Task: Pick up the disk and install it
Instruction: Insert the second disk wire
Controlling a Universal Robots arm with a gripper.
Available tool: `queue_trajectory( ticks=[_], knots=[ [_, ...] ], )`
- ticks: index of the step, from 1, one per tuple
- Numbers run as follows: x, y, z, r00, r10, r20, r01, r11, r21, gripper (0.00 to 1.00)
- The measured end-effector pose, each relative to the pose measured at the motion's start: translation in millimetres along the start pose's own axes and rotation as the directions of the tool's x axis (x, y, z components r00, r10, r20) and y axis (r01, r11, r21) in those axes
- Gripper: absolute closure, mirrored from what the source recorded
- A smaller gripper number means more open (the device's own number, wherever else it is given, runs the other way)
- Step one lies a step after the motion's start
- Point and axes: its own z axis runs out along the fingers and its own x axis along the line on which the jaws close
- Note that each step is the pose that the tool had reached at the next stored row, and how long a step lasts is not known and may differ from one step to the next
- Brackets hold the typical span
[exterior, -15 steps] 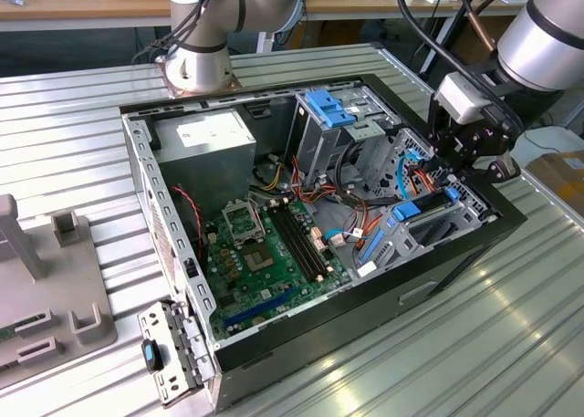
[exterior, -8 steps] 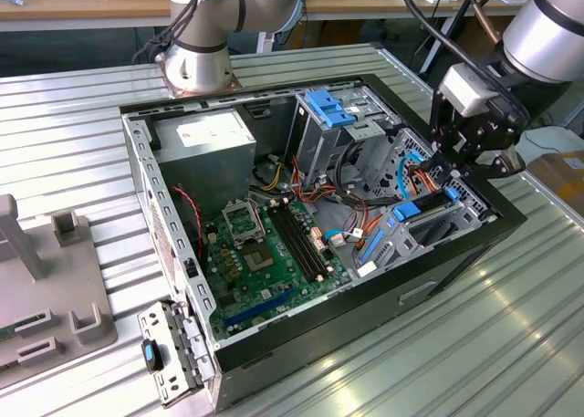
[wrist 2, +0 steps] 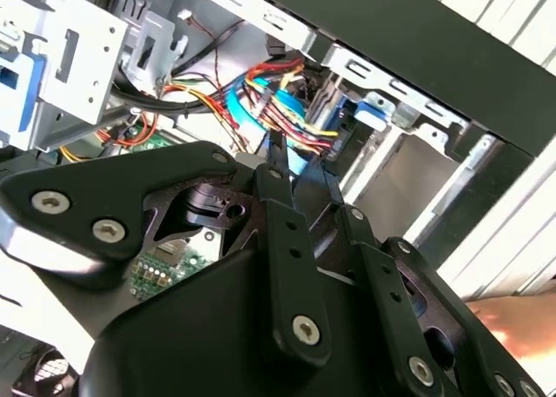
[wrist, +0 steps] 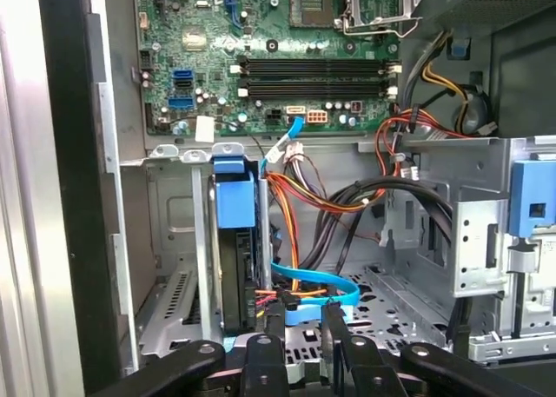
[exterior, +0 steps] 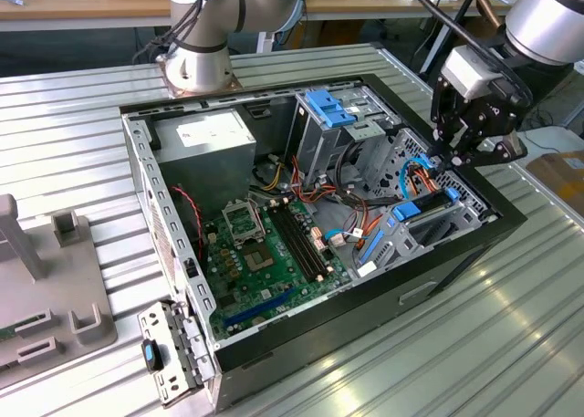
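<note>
— Where's the disk in the exterior view?

— The disk sits edge-up in the drive bay of the computer case; my tool hangs just above it.

— And the first wrist view?

— The disk looks seated; my tool is nearly closed, holding nothing. Installation seems mostly done.

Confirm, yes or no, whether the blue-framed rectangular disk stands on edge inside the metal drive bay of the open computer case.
Yes, in the first wrist view the blue-framed disk stands on edge within the metal drive bay.
</note>
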Motion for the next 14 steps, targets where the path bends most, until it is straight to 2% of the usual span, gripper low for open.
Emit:
queue_trajectory(
  ticks=[1,2,3,9,12,14],
  knots=[
    [-0.9,0.2,3.2,1.0,0.0,-0.0005,0.0,1.0,-0.005,0.69],
    [-0.7,-0.5,5.3,1.0,0.0,-0.0067,0.0,0.9999,-0.0101,0.69],
    [-0.6,-1.5,5.3,1.0,0.0,-0.0089,0.0,0.9999,-0.0119,0.69],
    [-0.8,-4.6,1.8,1.0,0.0,-0.0096,0.0,0.9999,-0.0125,0.69],
    [5.7,-5.0,1.2,1.0,0.002,-0.0097,-0.002,0.9999,-0.0125,0.69],
    [6.8,-4.8,3.7,0.9999,0.007,-0.01,-0.007,0.9999,-0.0122,0.69]
  ],
)
